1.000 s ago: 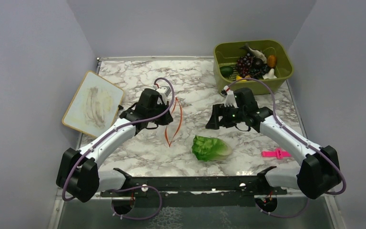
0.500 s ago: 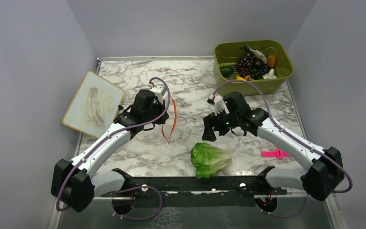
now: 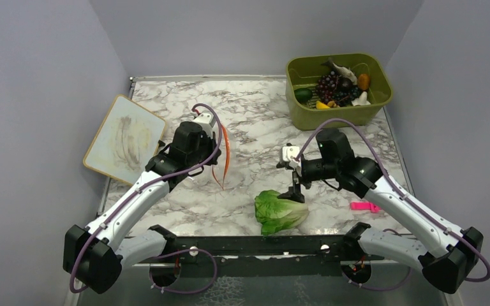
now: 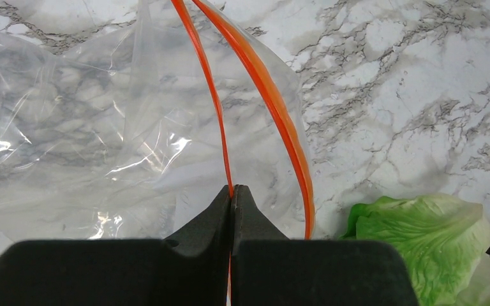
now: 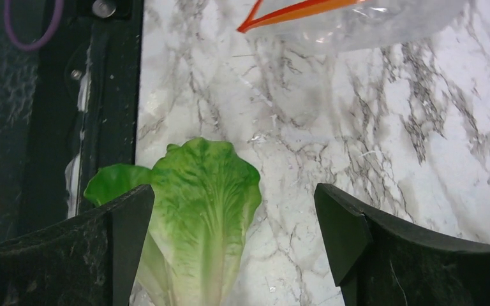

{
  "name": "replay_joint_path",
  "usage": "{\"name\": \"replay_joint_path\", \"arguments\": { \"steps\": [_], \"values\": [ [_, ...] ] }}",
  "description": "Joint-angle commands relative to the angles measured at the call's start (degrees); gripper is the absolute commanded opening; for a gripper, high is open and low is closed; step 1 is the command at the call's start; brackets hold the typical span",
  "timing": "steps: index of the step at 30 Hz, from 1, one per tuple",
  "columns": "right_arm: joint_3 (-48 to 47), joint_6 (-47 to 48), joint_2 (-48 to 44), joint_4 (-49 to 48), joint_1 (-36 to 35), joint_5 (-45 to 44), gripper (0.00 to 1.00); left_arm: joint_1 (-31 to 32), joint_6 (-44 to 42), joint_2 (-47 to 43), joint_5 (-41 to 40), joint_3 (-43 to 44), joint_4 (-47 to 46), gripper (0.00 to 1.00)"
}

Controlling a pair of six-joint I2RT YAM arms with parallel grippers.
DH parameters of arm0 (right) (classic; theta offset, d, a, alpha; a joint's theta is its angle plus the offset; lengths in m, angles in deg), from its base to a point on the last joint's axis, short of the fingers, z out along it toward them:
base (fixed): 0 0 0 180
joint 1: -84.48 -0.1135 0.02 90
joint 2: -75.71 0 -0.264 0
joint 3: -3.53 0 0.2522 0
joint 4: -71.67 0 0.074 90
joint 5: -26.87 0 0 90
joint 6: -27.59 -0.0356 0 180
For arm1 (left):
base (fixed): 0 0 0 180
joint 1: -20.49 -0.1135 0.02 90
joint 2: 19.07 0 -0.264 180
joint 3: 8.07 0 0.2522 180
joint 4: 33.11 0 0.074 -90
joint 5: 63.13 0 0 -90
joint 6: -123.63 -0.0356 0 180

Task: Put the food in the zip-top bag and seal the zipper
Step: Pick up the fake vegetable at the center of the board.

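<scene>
Pickup of the leafy green-and-white toy lettuce (image 3: 281, 211) appears to be in hand: the right gripper (image 5: 233, 191), spread wide and holding nothing, is poised just above it. Beyond the lettuce to its left, the clear, floppy zip-top bag (image 4: 70, 127) is held up by the left gripper (image 4: 231, 190), clamped on one lip of the orange-red zipper strip (image 4: 274, 108), so the mouth gapes. A descent and a firm close on the leaf seem called for next. Other toy foods (image 3: 338, 86) are kept in the olive-green plastic bin (image 3: 338, 116), well beyond the lettuce.
</scene>
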Motion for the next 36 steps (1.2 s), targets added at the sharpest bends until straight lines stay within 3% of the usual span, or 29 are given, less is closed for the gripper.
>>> {"name": "replay_joint_path", "arguments": {
  "steps": [1, 6, 14, 23, 30, 36],
  "values": [
    [0.2, 13.1, -0.9, 10.5, -1.2, 6.8, 1.0, -0.3, 0.3, -1.3, -1.3, -0.1, 0.4, 0.0],
    [0.3, 12.3, 2.8, 14.8, -6.3, 2.4, 1.0, -0.4, 0.2, -1.8, -0.7, -0.2, 0.4, 0.0],
    [3.2, 5.0, 8.3, 7.3, -18.8, -11.5, 1.0, -0.4, -0.1, -2.5, -0.6, -0.1, 0.5, 0.0],
    [6.2, 5.5, 15.7, -0.4, -20.5, -23.4, 1.0, -0.5, -0.5, -2.6, -0.2, -0.3, 0.5, 0.0],
    [8.7, 5.7, 19.9, -4.2, -20.5, -25.3, 1.0, -0.7, -0.4, -2.6, 0.1, -0.5, 0.4, 0.0],
    [8.2, 6.5, 21.3, -4.0, -20.5, -26.2, 0.9, -0.7, -0.3, -2.5, 0.0, -0.6, 0.3, 0.0]
  ]
}}
